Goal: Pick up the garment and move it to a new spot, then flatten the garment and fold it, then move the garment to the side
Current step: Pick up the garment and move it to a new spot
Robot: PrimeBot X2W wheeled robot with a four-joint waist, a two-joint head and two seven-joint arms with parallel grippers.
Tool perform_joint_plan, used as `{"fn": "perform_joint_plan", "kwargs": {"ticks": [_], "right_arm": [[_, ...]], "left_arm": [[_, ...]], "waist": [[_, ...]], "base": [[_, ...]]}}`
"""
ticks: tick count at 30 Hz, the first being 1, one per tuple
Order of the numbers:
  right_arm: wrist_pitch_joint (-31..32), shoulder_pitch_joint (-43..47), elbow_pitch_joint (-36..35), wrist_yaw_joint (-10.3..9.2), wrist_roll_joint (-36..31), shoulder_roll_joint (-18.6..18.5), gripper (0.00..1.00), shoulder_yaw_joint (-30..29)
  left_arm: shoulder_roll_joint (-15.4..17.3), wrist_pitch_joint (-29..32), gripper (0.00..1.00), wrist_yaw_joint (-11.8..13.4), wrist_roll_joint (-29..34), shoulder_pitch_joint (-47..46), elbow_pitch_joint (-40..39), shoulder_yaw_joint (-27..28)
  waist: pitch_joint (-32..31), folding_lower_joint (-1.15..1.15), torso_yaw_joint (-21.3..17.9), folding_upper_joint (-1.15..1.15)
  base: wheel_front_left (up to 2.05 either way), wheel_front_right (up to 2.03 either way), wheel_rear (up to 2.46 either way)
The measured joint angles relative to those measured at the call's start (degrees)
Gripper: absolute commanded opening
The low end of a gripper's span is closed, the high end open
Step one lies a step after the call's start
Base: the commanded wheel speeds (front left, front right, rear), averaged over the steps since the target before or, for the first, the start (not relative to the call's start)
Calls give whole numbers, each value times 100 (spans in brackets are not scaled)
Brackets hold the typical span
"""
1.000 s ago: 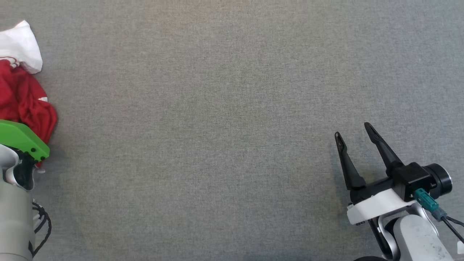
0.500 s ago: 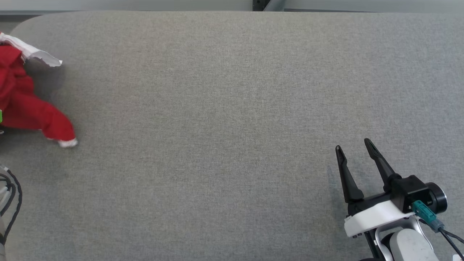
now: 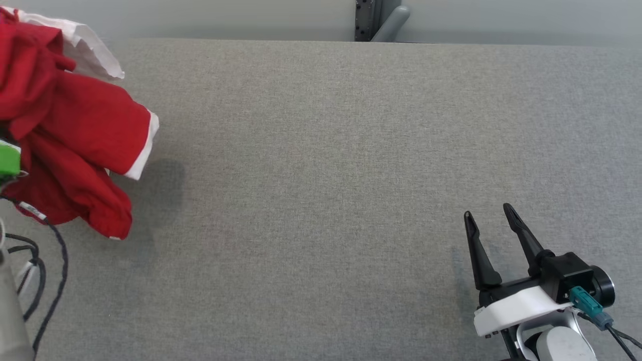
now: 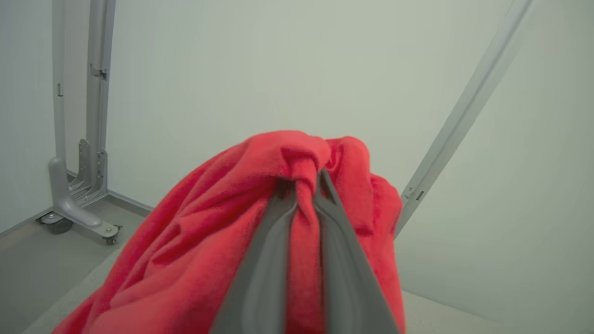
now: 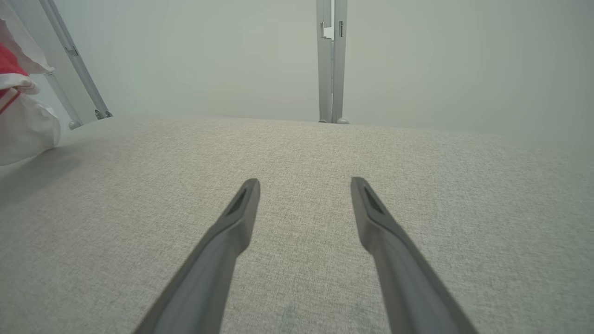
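Note:
The garment [image 3: 75, 135] is red with white parts and hangs bunched above the grey table at the far left of the head view, casting a shadow below it. In the left wrist view my left gripper [image 4: 304, 178] is shut on a fold of the red garment [image 4: 222, 232], which drapes over both fingers. A white and red corner of the garment [image 5: 21, 125] shows at the left edge of the right wrist view. My right gripper [image 3: 489, 213] stands open and empty over the table at the lower right, fingers [image 5: 241, 208] spread apart above the bare cloth surface.
The grey fabric table [image 3: 321, 175] spans the head view, its far edge near the top. A grey metal post [image 3: 368, 20] stands behind that edge. Black cables [image 3: 45, 271] hang by my left arm at the lower left. A slanted metal strut [image 4: 464, 116] and a wheeled frame foot [image 4: 69, 218] stand beyond the table.
The head camera has tilted up, bringing the table's far edge into view. The garment has risen off the table and swung rightward in my left gripper. The right gripper stays open.

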Motion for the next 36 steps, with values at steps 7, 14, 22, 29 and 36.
{"fn": "perform_joint_plan", "kwargs": {"ticks": [7, 14, 22, 29, 36], "right_arm": [[0, 9, 14, 0, 44, 53, 100, -12], [0, 21, 12, 0, 96, 85, 100, -22], [0, 50, 27, 0, 145, 94, 100, 26], [0, 166, 53, 0, 249, 97, 100, 48], [0, 320, 91, 0, 266, 100, 100, 103]], "left_arm": [[-650, 567, 0, 215, -153, 648, -1889, -760], [-1347, 677, 0, 336, 66, 1056, -2350, -2085], [-1581, 211, 0, 405, 10, 985, -1444, -3496], [-1599, -344, 0, 651, 192, 900, 289, -4150], [-1596, -900, 0, 653, 310, 927, 1969, -4568]], "waist": [[0, 0, -210, 0], [-21, 0, -533, 0], [-51, 0, -1040, 0], [-112, 0, -1533, 0], [-225, 0, -1843, 0]], "base": [[0, 0, 0], [0, 0, 0], [0, 0, 0], [0, 0, 0], [0, 0, 0]]}}
